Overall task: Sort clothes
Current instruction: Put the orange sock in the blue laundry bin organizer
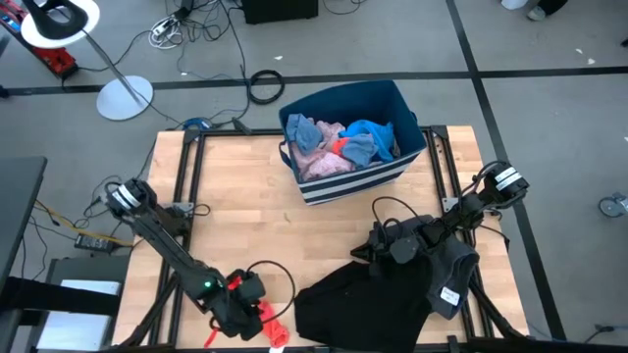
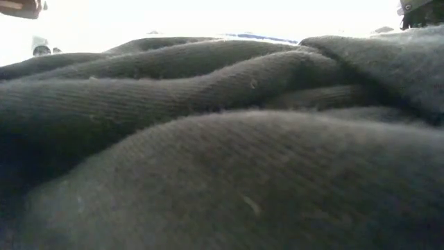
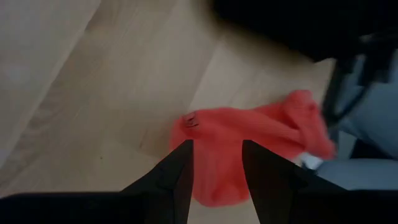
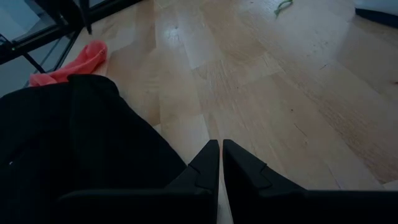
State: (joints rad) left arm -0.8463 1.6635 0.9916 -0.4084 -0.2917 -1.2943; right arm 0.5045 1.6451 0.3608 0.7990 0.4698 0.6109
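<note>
Left tool (image 3: 216, 163) spread over red sock (image 3: 249, 149) at near worktop (image 1: 235, 216) edge — pick step imo, needs lowering + pinching. Right tool (image 4: 220, 163) pressed together, empty, by black garment (image 1: 363, 299) — rest of clothes in bin (image 1: 345, 102).

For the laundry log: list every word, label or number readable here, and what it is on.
No text can be read.
White tag on the dark grey garment by the right gripper: too small to read.
Small tag on the red sock at the left gripper: blurred, unreadable.
</note>
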